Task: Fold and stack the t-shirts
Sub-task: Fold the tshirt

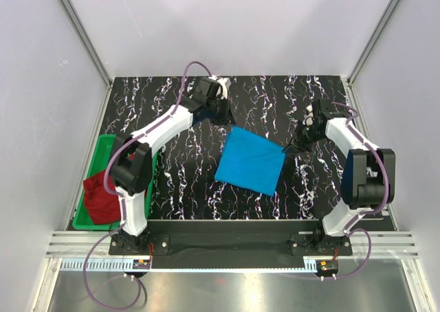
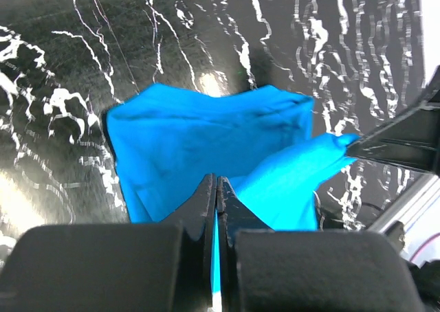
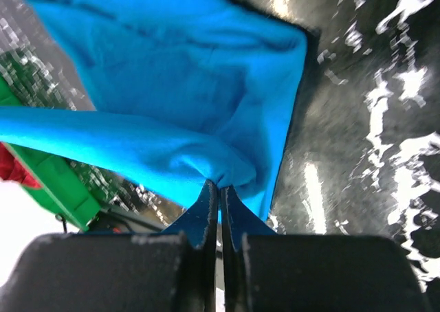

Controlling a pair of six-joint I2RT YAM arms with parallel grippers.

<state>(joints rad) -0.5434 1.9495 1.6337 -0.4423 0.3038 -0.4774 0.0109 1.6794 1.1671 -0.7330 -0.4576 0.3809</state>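
Observation:
The sky-blue t-shirt (image 1: 251,162) lies folded into a rough square in the middle of the black marbled table. My left gripper (image 1: 223,118) is at its far left corner and is shut on a pinch of the blue cloth (image 2: 206,137). My right gripper (image 1: 295,146) is at its right corner and is shut on a bunched edge of the same shirt (image 3: 185,99), lifting that edge a little. The dark red t-shirt (image 1: 100,198) lies crumpled in the green bin (image 1: 100,150) at the left. A bit of it also shows in the right wrist view (image 3: 14,169).
The green bin stands along the table's left edge and also shows in the right wrist view (image 3: 58,181). White walls and metal frame rails enclose the table on three sides. Both arm bases sit at the near edge.

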